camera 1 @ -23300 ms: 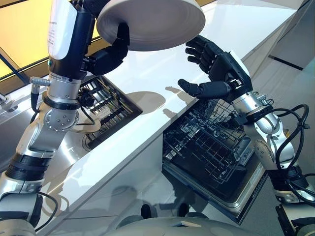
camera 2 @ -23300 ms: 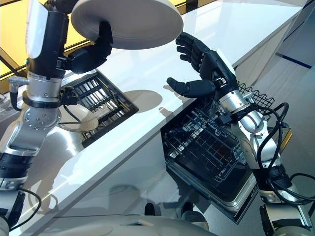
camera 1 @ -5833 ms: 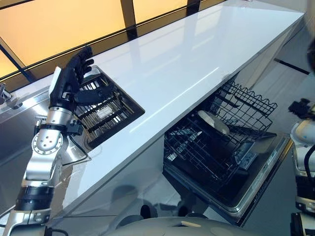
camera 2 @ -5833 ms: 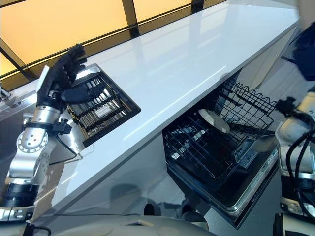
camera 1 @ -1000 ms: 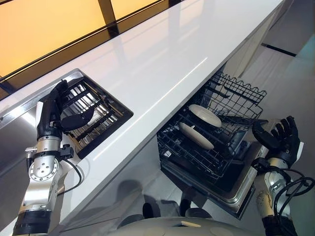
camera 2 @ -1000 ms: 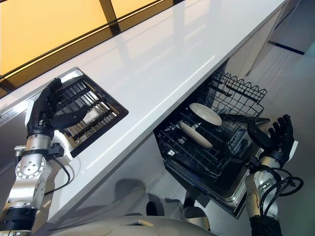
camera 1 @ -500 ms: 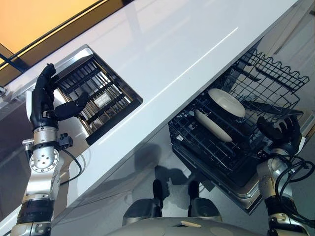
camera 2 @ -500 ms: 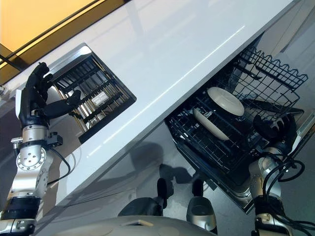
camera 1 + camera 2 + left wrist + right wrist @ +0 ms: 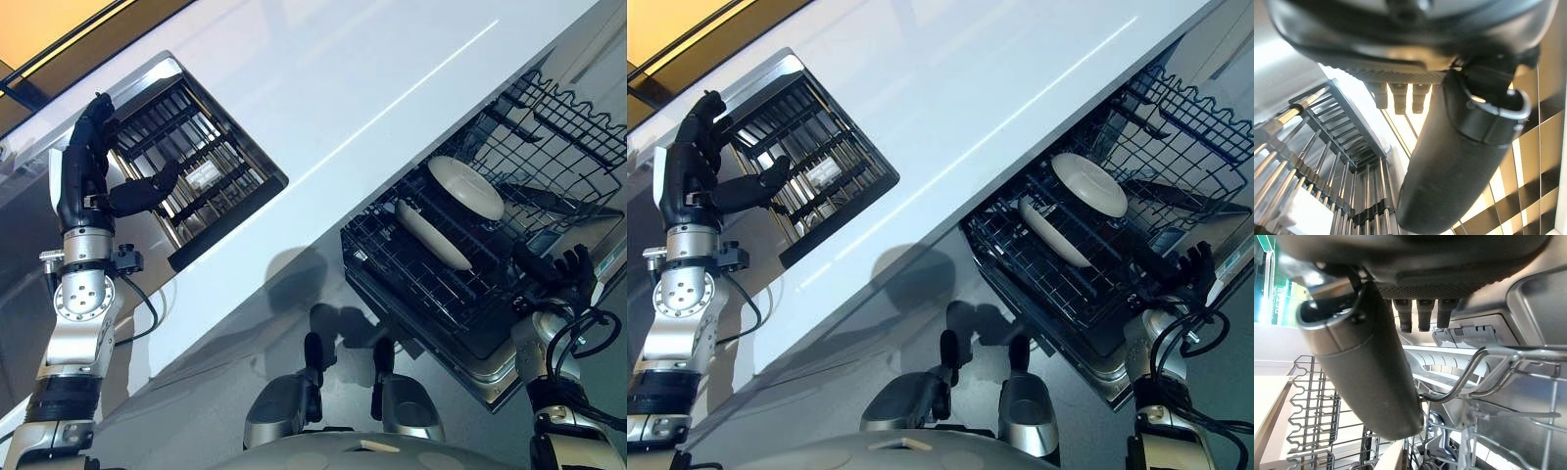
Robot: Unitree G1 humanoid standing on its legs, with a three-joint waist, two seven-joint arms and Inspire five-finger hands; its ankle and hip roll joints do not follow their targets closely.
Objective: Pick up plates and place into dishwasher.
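Observation:
Two white plates stand on edge in the pulled-out dishwasher rack (image 9: pixel 392 269): one plate (image 9: pixel 466 186) farther in, the other plate (image 9: pixel 432 234) nearer the counter. My right hand (image 9: pixel 556 271) hovers at the rack's outer front corner, fingers relaxed and open, holding nothing; in the right wrist view its thumb (image 9: pixel 1366 367) hangs over the rack's wires (image 9: pixel 1484 367). My left hand (image 9: pixel 83 176) is raised over the sink's slatted rack (image 9: pixel 186 181), open and empty; its thumb (image 9: pixel 1454 156) shows above the metal bars (image 9: pixel 1312 191).
The long white countertop (image 9: pixel 333 88) runs diagonally across the scene, and the dishwasher rack juts out from under its edge. The open dishwasher door (image 9: pixel 490 367) lies beneath the rack. A steel sink rim (image 9: pixel 147 73) frames the slatted rack at the left.
The camera has tilted, shifting the whole scene. My right hand sits much lower at the rack's front corner. The left hand has come down over the slatted rack, and the plate it held is now in the dishwasher rack.

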